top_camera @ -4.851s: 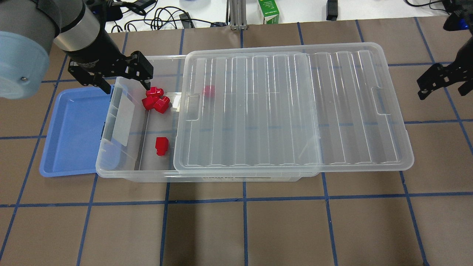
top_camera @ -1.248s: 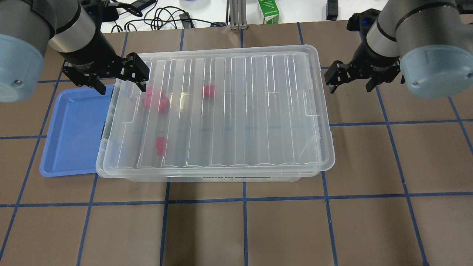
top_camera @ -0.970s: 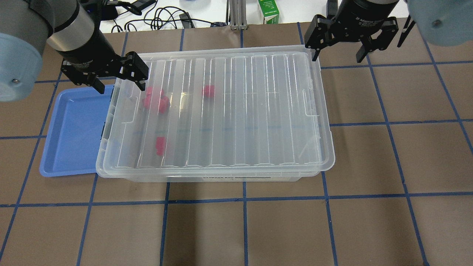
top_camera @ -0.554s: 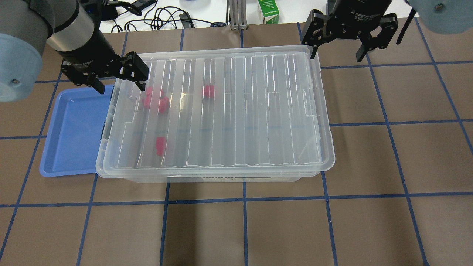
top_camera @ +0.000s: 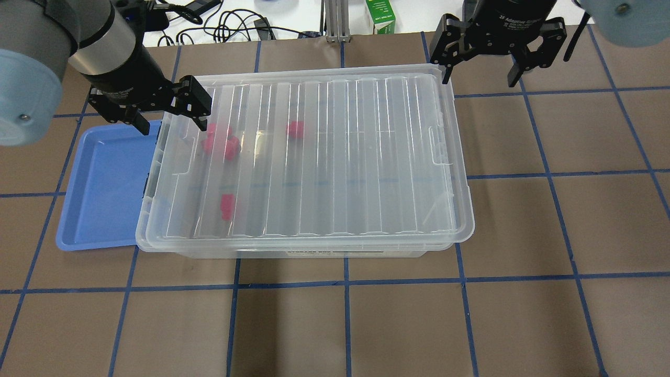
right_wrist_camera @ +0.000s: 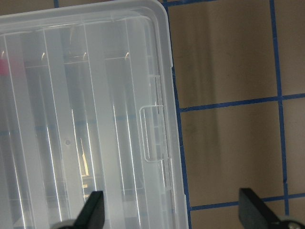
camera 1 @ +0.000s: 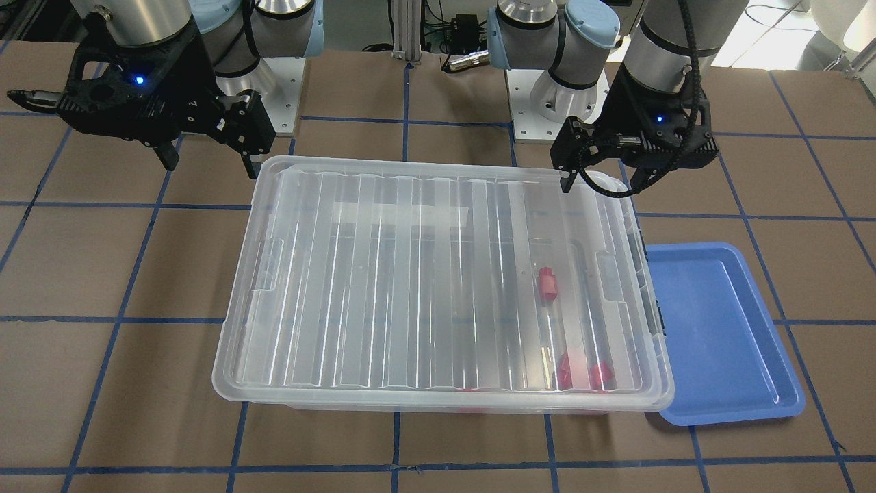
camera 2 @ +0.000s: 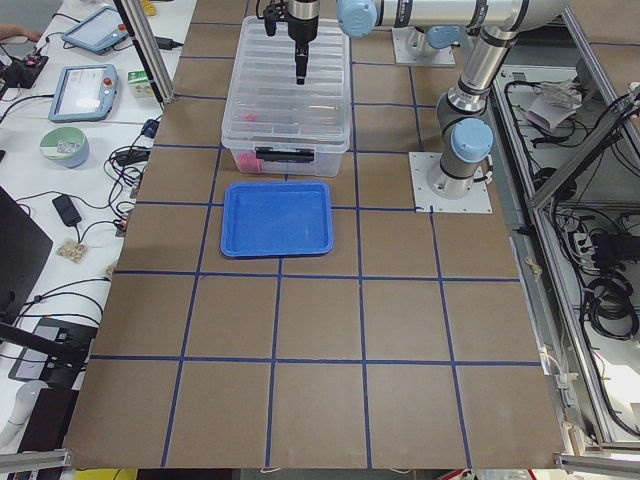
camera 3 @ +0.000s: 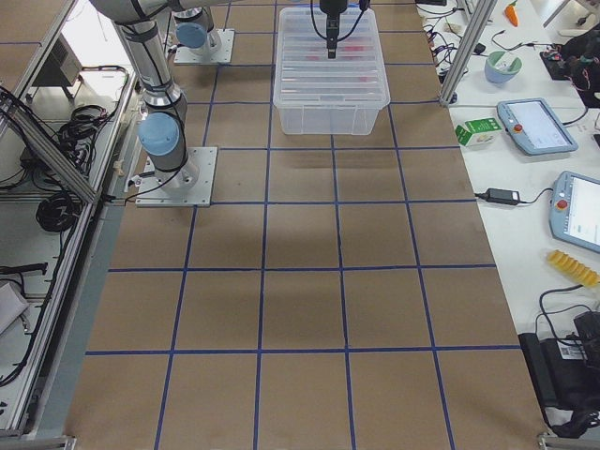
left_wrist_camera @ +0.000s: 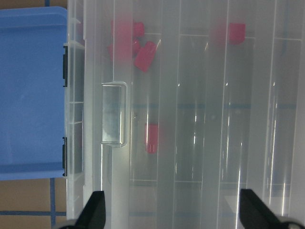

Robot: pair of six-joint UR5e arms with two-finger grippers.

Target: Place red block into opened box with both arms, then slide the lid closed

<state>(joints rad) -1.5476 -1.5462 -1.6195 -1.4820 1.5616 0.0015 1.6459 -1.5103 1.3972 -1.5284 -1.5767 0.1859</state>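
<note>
The clear ribbed lid [top_camera: 335, 157] lies over the whole clear box [top_camera: 314, 252]. Through it, blurred, the red block [top_camera: 227, 206] shows on the box floor near the left end, as it does in the front view [camera 1: 546, 284] and left wrist view [left_wrist_camera: 151, 138]. Other red pieces [top_camera: 220, 140] lie further back, one [top_camera: 296, 129] apart. My left gripper [top_camera: 172, 124] hangs open over the box's far left corner, holding nothing. My right gripper [top_camera: 479, 79] hangs open at the far right corner, one finger over the lid's edge, the other beyond it.
A flat blue tray [top_camera: 104, 183] lies against the box's left end. Behind the table's far edge are a green carton [top_camera: 380, 18], black cables [top_camera: 230, 23] and an aluminium post [top_camera: 335, 21]. Brown table with blue tape lines lies in front and to the right.
The lid has slid left from half-open to fully over the box. My right arm came in from the right and moved to the far right corner. My left gripper stayed put.
</note>
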